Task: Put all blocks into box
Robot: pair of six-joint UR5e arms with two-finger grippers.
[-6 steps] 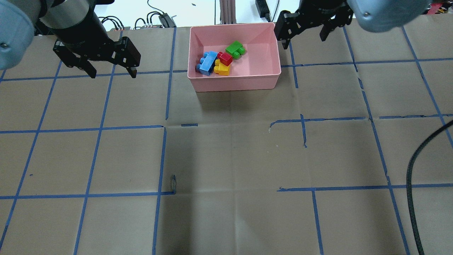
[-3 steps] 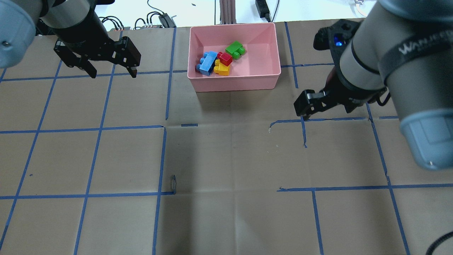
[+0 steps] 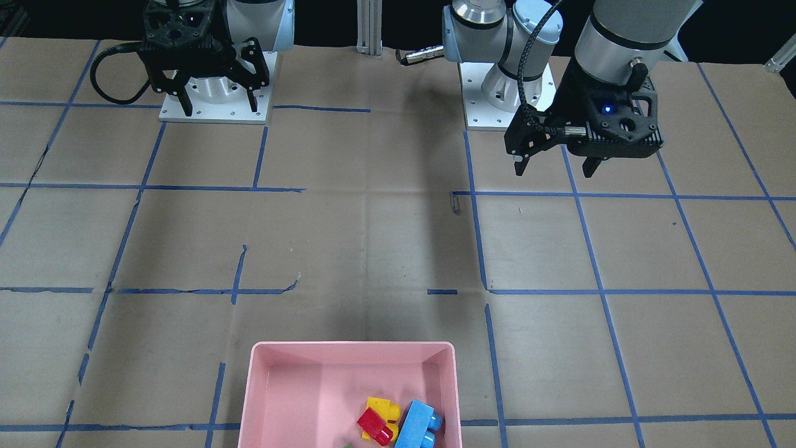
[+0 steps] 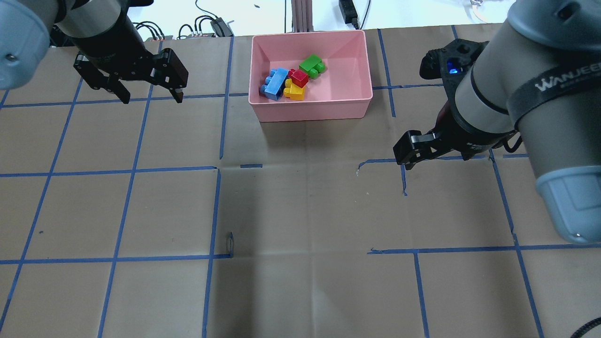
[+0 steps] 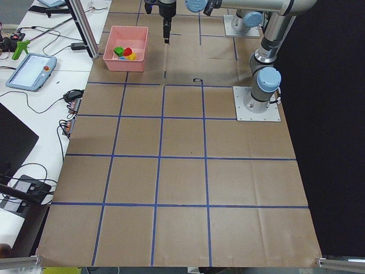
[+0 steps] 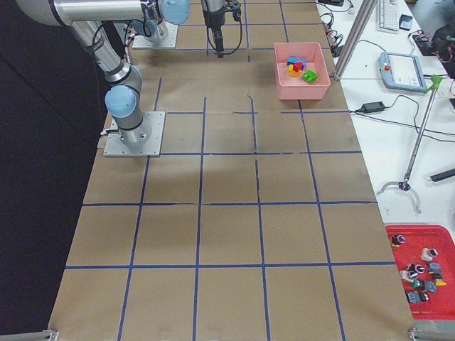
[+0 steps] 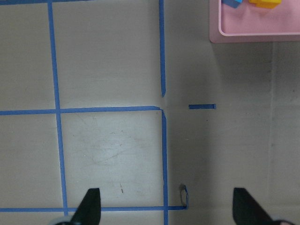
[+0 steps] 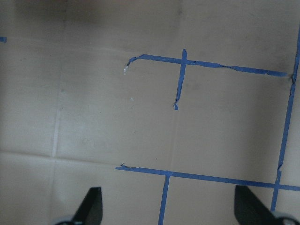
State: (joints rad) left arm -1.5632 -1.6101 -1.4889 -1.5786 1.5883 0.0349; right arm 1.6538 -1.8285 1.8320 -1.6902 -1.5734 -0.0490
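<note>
We are seeing bright, even light coming from overhead onto the brown paper (image 4: 305,291), while the white bench (image 4: 263,16) beyond the table is washing out almost to pure white in the overhead view. A broad, soft-edged shadow is lying down the middle of the paper in front of the pink box (image 4: 312,110), and in the side views the surroundings past the table's robot side are falling off into black. In both wrist views the tape lines (image 7: 55,70) are reading sharp, whereas the black fingertips (image 7: 91,208) at the bottom edge are looking soft.
</note>
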